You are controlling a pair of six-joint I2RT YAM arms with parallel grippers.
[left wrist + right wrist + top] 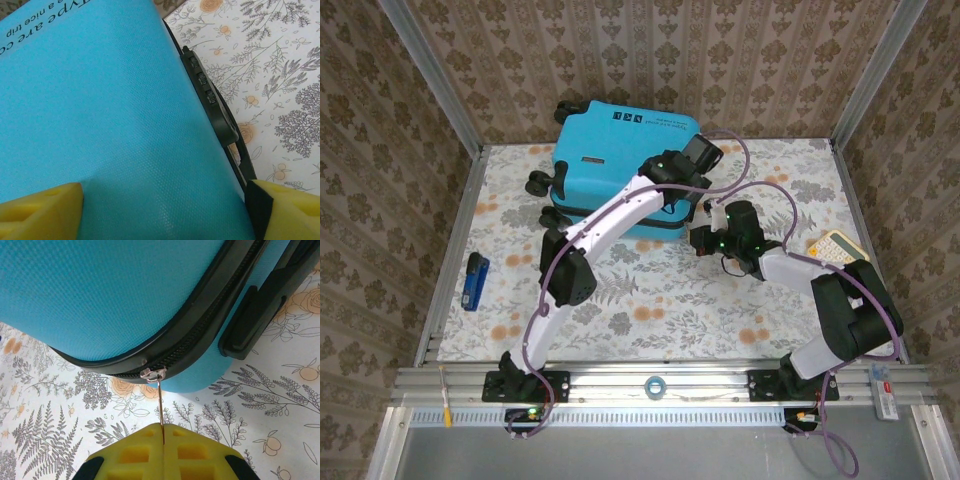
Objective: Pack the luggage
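The luggage lies flat at the far side of the table, a bit left of centre, turquoise shell up and clamshell closed. Its black wheels stick out on the left side.

The left gripper sits over the right-hand part of the lid with its jaws spread wide and nothing between them but shell. One yellow finger is over the blue surface and the other is out by the side edge, near the combination lock. It's hard to say from the wrist view whether the pads actually touch the shell or just hover above it.

The right gripper is down at the near right corner of the case, just off the shell. Its jaws are pinched fully together on the thin metal zipper pull, which runs straight from the fingertips up to the slider on the black zip track. The black handle is a bit further along that same side.

The table wears a white cloth printed with grey ferns and orange flowers. A small blue-and-black item lies near the left edge, well apart from the case, and a yellowish calculator-looking thing is over on the right. A tape roll rests on the metal rail between the arm bases. Brown damask wallpaper covers the walls around the table.
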